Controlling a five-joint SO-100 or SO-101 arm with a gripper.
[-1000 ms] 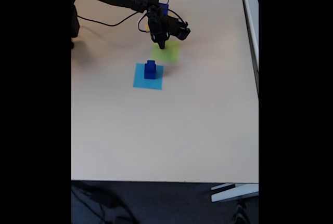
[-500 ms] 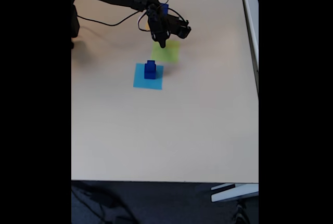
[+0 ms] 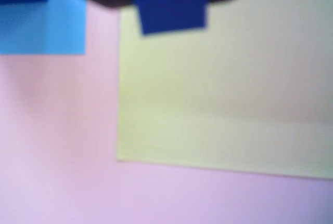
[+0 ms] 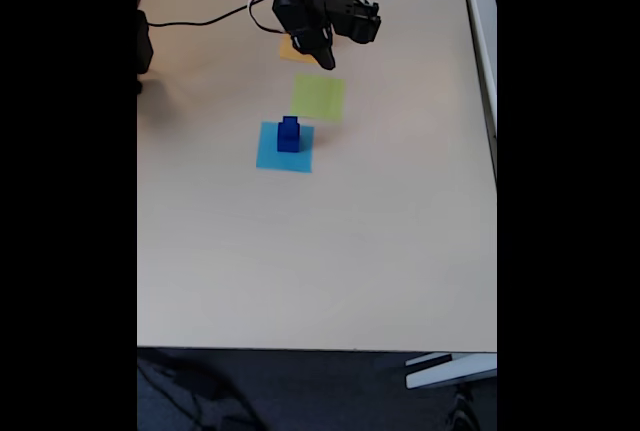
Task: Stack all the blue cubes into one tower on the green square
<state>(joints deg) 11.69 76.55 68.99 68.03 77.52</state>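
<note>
Worktop [image 4: 330, 251]: pale beige, flat, carrying three thin coloured squares.

Green square [image 4: 319, 97]: lime patch, bare, nothing on it; in the wrist view [image 3: 223, 94] it spreads across most of the frame.

Light blue square [image 4: 284, 147]: just below-left of the green one in the fixed view, apart from it; bears a small tower of blue cubes [image 4: 289, 134], a smaller cube on a larger.

Orange-yellow square [image 4: 291, 48]: above the green patch, partly covered by the arm.

Gripper [image 4: 322, 57]: black, raised over the worktop near the orange-yellow square. In the wrist view a dark blue cube [image 3: 171, 3] sits between the blurred black fingers at the top edge, pinched and off the surface, above the green square's upper-left corner.
</note>
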